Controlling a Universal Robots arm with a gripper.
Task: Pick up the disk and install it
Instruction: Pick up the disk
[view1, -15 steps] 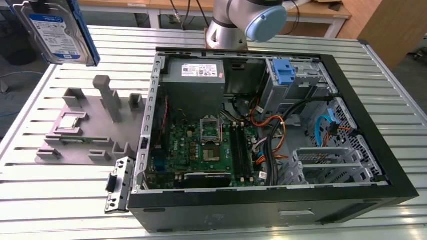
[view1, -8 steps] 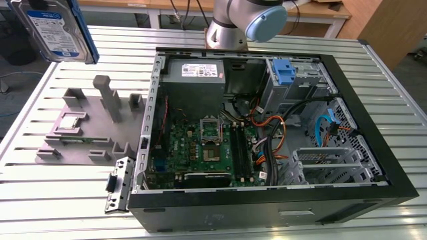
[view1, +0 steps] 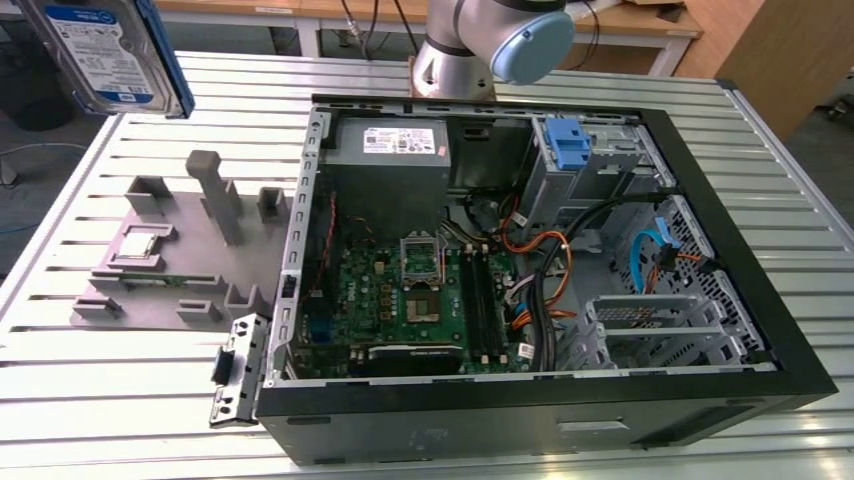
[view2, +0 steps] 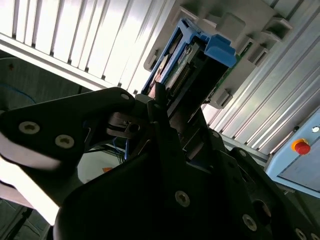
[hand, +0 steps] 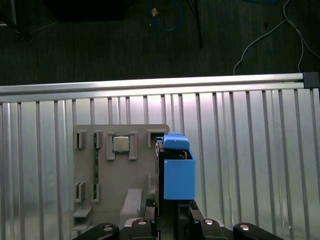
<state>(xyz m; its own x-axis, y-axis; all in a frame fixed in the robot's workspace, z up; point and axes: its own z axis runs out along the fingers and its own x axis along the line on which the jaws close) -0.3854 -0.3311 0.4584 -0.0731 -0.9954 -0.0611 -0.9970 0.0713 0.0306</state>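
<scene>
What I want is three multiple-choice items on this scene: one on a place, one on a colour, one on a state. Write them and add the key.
1. Where is the disk?
A. Held in the pincer, outside the computer case.
B. In a person's hand.
C. In a cardboard box.

2. What colour is the disk's carrier?
A. Red.
B. Yellow.
C. Blue.

3. How is the computer case?
A. Open on one side.
B. Shut all round.
C. Covered by a cloth.

Key:
1 A: both wrist views show the pincer clamped on it, and the exterior view shows it raised away from the case.
2 C: blue plastic frames it in both wrist views.
3 A: the motherboard lies exposed in the exterior view.
</scene>
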